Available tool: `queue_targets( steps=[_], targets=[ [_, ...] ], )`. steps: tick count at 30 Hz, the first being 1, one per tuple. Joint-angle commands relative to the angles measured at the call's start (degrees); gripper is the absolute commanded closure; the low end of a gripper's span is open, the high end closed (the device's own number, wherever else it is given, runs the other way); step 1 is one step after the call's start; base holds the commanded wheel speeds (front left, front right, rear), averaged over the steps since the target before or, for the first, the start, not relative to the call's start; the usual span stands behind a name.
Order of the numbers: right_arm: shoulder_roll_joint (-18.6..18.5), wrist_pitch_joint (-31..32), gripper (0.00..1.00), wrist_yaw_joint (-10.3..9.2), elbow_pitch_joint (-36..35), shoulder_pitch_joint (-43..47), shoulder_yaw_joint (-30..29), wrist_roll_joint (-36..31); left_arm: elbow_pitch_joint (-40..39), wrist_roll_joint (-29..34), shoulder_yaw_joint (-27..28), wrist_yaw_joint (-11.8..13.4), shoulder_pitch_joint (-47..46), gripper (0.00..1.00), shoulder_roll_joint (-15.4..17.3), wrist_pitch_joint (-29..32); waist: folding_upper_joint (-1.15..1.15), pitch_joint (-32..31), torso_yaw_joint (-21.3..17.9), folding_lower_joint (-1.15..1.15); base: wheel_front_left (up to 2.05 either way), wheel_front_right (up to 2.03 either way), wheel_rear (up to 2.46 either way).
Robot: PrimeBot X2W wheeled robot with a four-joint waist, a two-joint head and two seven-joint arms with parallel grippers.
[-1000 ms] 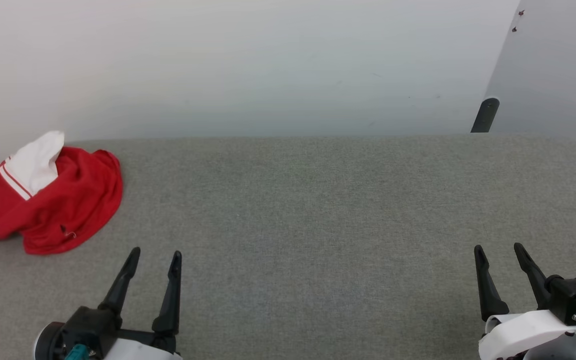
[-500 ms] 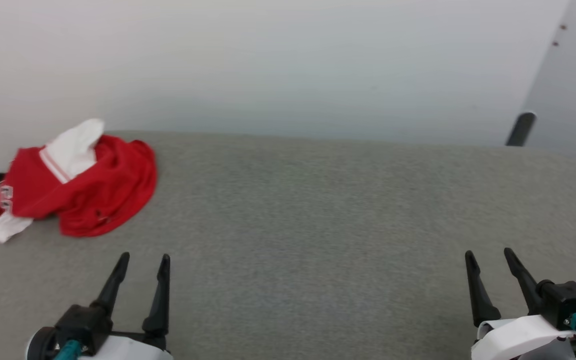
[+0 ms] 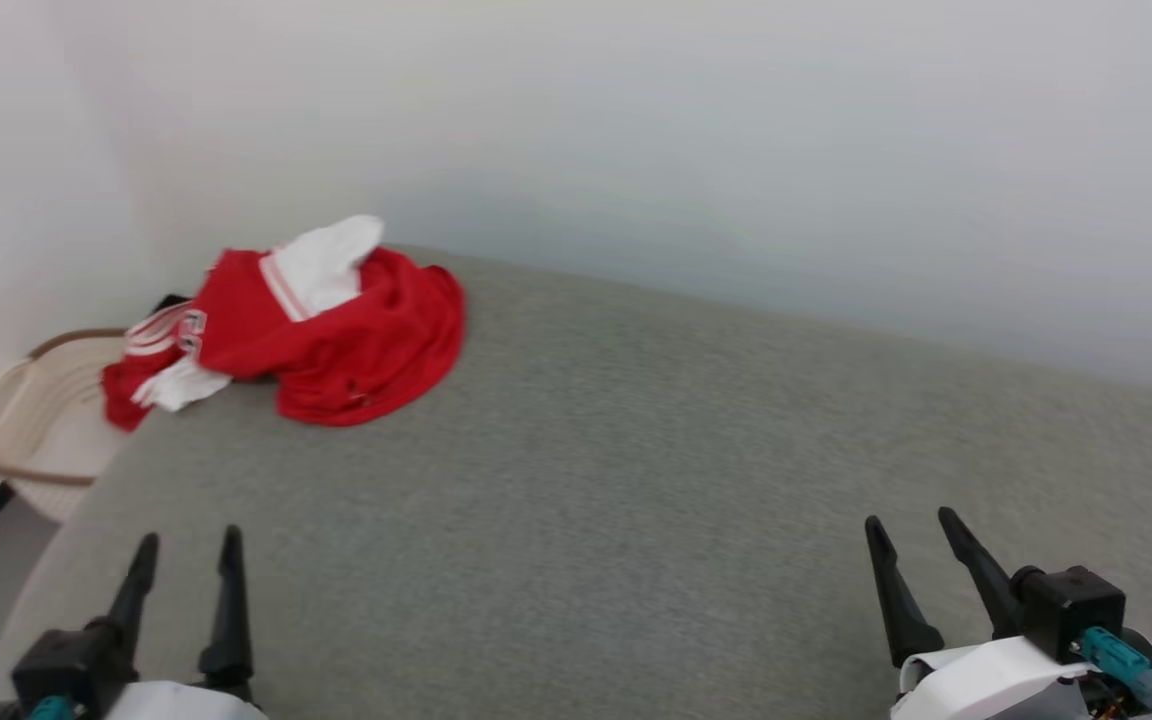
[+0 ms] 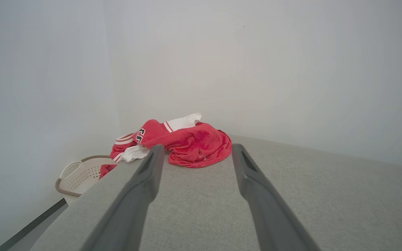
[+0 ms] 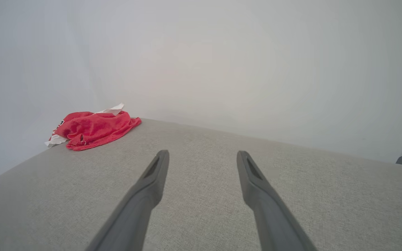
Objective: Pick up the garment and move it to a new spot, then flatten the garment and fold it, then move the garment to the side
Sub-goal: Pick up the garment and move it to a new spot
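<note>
Our left gripper point(image 3: 188, 537) and right gripper point(image 3: 909, 518) gape empty. The garment point(image 3: 336, 330) looks soft and light; we would pinch a raised fold.

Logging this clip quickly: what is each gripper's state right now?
Left gripper: open, empty, apart from the red jersey.
Right gripper: open, empty.

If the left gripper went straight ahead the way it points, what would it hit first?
Probably the garment, lying ahead between the open fingers of the left gripper in its wrist view; depth unclear.
</note>
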Motion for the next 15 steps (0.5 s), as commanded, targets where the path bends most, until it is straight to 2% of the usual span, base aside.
queue_targets(
  steps=[1, 7, 15],
  targets=[
    [0.1, -0.4, 0.00, 0.04, 0.4, -0.5, 0.5, 0.6, -0.4, -0.6, 0.5, 0.4, 0.7, 0.00, 0.0, 0.1, 0.00, -1.4, 3.4, 0.00, 0.00, 0.00, 0.00],
    [0.1, -0.5, 0.00, 0.04, 0.8, -0.9, 0.7, 0.4, -2.1, -2.1, 0.6, 0.1, -0.6, 0.00, 0.8, 2.3, 0.00, -0.3, 4.2, 0.00, 0.00, 0.00, 0.00],
    [0.0, 0.3, 0.00, 0.04, -0.8, -2.4, -0.1, -1.0, -4.3, -4.7, 1.2, -1.3, -7.3, 0.00, 4.4, 7.2, 0.00, 5.0, 1.4, 0.00, 0.00, 0.00, 0.00]
  ],
)
